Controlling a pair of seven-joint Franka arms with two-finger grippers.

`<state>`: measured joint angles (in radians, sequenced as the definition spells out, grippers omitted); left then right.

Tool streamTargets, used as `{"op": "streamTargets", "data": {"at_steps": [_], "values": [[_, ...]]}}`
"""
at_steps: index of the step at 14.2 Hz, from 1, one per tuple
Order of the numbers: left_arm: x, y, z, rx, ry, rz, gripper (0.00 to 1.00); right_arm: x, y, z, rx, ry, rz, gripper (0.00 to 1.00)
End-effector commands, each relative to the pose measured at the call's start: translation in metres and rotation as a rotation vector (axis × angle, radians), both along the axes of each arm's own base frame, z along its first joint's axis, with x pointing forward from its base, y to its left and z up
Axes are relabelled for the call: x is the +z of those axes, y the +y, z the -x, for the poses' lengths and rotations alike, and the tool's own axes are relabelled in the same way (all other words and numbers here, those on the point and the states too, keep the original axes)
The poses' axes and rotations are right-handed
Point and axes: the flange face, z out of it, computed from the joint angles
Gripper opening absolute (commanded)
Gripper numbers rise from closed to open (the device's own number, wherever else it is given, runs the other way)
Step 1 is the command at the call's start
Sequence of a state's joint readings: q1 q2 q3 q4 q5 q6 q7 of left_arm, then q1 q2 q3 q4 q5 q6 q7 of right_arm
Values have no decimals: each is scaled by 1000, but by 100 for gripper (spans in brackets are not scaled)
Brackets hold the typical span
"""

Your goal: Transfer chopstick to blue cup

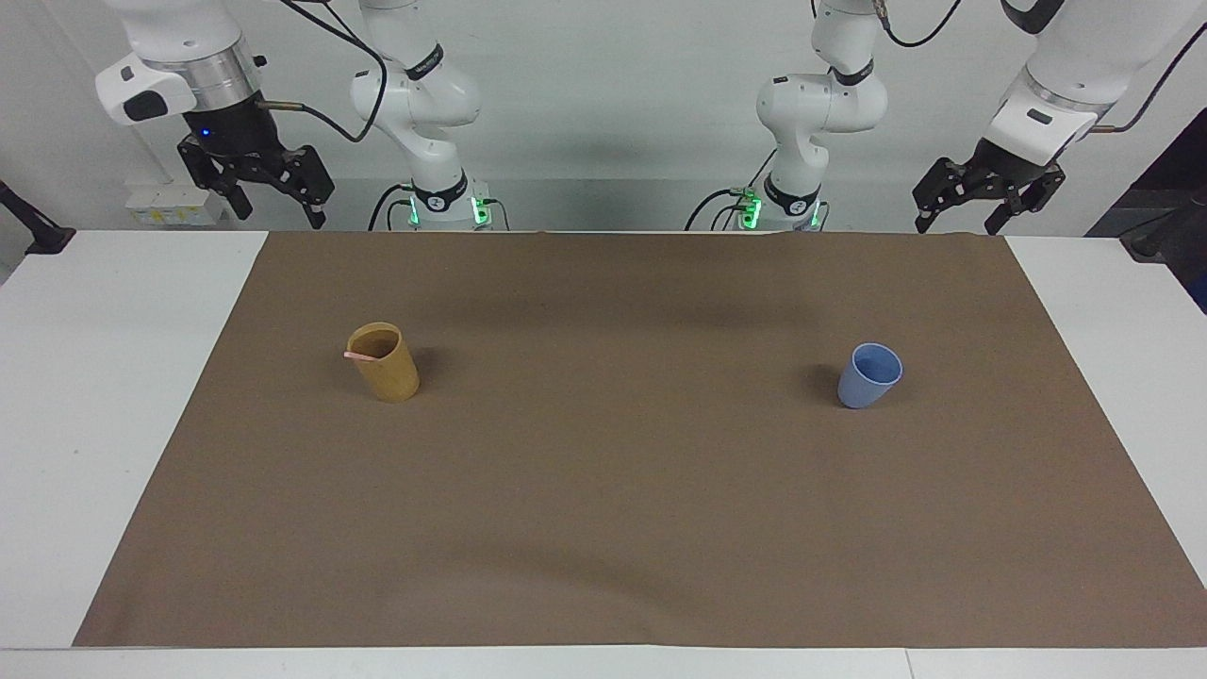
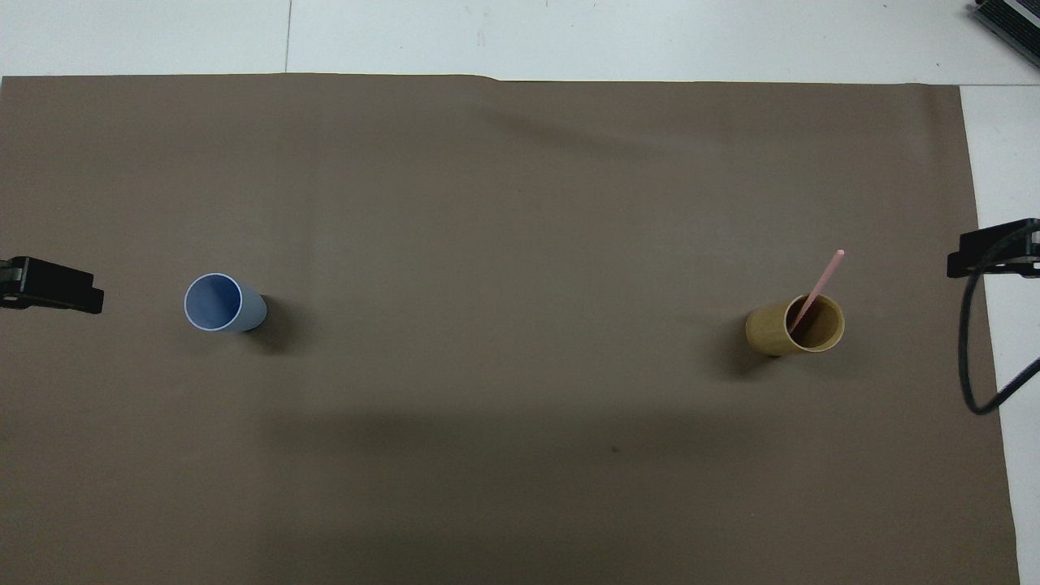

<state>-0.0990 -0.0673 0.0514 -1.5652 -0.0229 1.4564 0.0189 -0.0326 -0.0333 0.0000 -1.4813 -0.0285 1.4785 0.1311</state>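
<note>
- Only two things standing on the brown mat: yellow cup toward the right arm's end, blue cup toward the left arm's end, well apart.
- Wide open stretch of mat between them, plenty of room to pass.
- Bare mat all around each cup too, nearer to and farther from the robots, so easy to come at from any side.
- Chopstick leaning out of the yellow cup, poking past the rim, slanted away from the robots; sticks up in the way right above that cup.
- Blue cup mouth unblocked from above.
- Left gripper and right gripper both spread wide, hanging by the mat's robot-side corners, clear of both cups.
</note>
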Motion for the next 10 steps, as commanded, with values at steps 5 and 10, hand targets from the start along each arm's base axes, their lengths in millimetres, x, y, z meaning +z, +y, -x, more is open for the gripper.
{"op": "streamTargets", "data": {"at_steps": [5,10], "values": [[-72,4,5,-5,-41,3,100,1,-2,8,-7,5,-13,100],[-140,7,-1,-32,-110,4,100,1,-2,8,-7,5,-13,100]]}}
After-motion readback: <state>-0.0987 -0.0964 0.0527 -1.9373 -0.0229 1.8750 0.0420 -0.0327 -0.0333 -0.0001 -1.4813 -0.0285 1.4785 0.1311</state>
